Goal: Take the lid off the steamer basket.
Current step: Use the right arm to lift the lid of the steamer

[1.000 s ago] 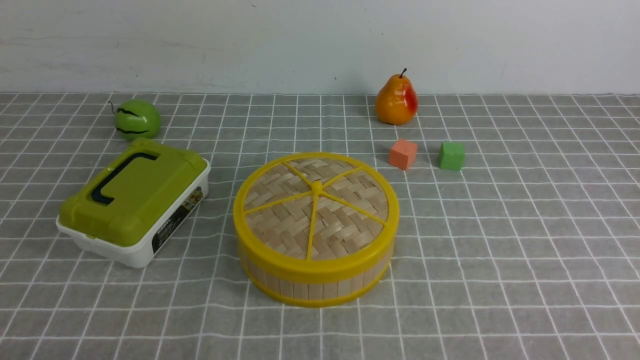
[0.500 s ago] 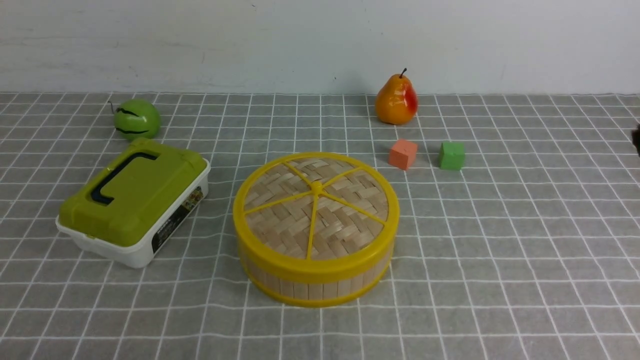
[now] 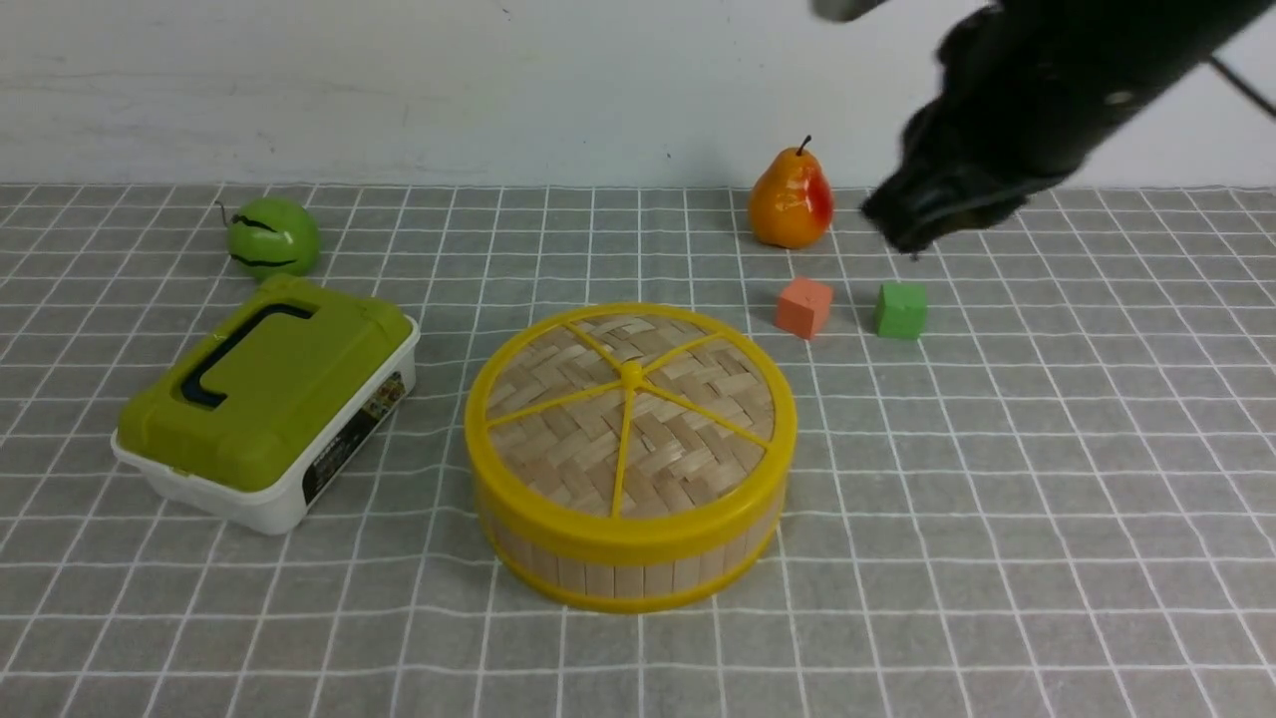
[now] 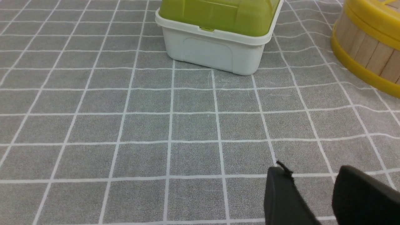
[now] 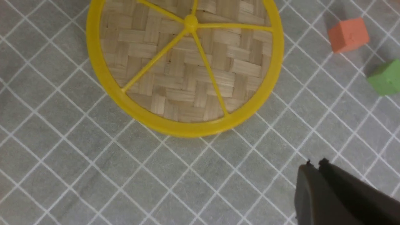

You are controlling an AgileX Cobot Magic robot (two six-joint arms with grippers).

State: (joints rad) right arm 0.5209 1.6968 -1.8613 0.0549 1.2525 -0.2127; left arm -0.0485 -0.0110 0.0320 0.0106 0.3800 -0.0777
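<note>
The lid (image 3: 630,414), woven pale bamboo with a yellow rim and spokes, sits closed on the steamer basket (image 3: 628,570) in the middle of the cloth. It shows from above at the top of the right wrist view (image 5: 184,65). My right gripper (image 3: 909,237) hangs high at the back right, above the green cube, blurred. In its wrist view the right gripper (image 5: 315,163) has its jaws together and empty. My left gripper (image 4: 312,175) is low over bare cloth, jaws apart and empty. The basket wall (image 4: 365,50) shows at that view's edge.
A white box with a green lid (image 3: 261,399) stands left of the basket. A green watermelon (image 3: 272,237) is behind it. A pear (image 3: 791,199), an orange cube (image 3: 802,306) and a green cube (image 3: 900,310) lie at the back right. The wall is close behind.
My right arm has swung into the front view from the right edge and now hangs over the back right of the cloth. The lid, basket and other things have not moved.
</note>
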